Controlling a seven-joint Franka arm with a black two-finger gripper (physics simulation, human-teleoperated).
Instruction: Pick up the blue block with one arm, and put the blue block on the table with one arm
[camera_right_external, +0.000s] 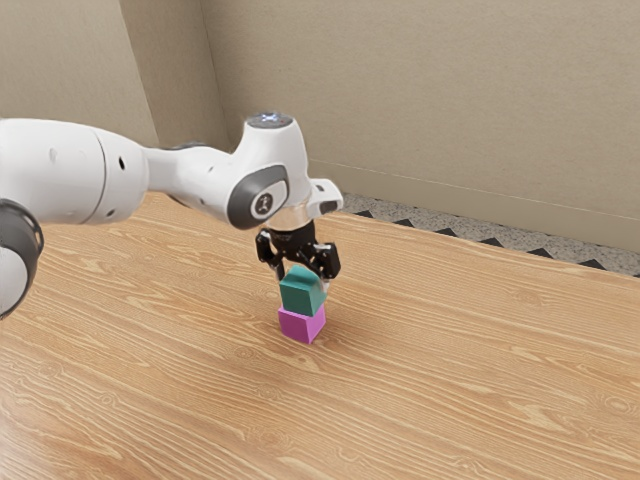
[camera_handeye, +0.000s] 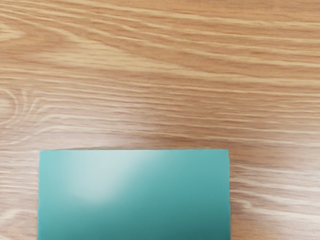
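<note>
Wood grain is covering the table (camera_right_external: 450, 380) across the lower frame. At centre, the end effector (camera_right_external: 303, 279) is meeting the teal-blue block (camera_right_external: 300, 296), seemingly sitting on the magenta block (camera_right_external: 298, 325); whether it is gripping, I cannot tell. Pickup is apparently proceeding, calling for secure grip, then straight lift.

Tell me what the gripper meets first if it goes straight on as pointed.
The gripper points down, so likely the teal block first, then the pink block beneath it. Whether any gap remains above the teal one is unclear.
</note>
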